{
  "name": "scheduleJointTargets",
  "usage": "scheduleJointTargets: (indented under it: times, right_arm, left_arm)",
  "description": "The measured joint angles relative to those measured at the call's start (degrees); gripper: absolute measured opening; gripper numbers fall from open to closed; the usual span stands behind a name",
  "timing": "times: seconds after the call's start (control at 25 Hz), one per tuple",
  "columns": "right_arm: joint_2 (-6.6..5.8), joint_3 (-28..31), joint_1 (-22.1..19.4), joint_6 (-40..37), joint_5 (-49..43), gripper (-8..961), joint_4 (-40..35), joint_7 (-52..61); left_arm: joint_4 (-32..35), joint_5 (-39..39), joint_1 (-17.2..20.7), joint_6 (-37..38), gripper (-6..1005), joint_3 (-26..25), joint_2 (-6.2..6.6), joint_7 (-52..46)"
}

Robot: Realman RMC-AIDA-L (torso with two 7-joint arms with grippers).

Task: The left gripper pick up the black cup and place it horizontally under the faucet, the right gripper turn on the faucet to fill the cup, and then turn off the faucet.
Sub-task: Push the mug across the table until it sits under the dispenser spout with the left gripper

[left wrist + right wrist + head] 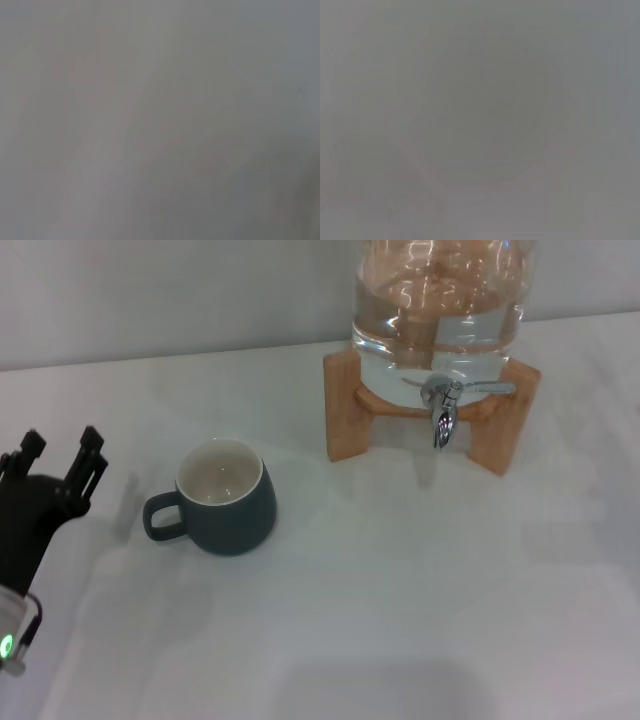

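1. The left claw (60, 462) hovers at the robot's left edge of the white bench (400, 600), its two fingers spread apart and holding nothing, a green light glowing low on its arm.
2. The black cup (222, 498) stands upright just to the right of the claw, near but not touching, its loop handle turned toward the fingers and its cream inside apparently empty.
3. Farther right and beyond the cup, well apart from the claw, the faucet (441, 410) hangs from a glass jar (437, 310) of water on a wooden stand (350, 415), its lever lying flat to one side; no water runs.
4. The right claw is out of sight in the head view, and both wrist views show only grey blur.
5. Judged from this, the first step is in hand: the reach for the cup, not yet gripped.
6. The next move calls for the open fingers to close on the cup's handle or wall, then carry it rightward under the spout.
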Motion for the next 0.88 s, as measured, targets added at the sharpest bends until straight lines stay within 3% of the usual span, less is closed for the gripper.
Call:
scheduleJointTargets:
  times: [0.28,0.88]
  right_arm:
    - [0.0,0.07,0.56,-1.38,0.06,808,-0.11,0.0]
    - [0.01,0.07,1.06,-2.54,0.11,808,-0.18,0.0]
  left_arm:
    - [-0.1,4.64,3.63,1.89,739,0.09,-0.26,-0.19]
    - [-0.31,9.73,4.02,0.29,738,1.26,-0.46,0.21]
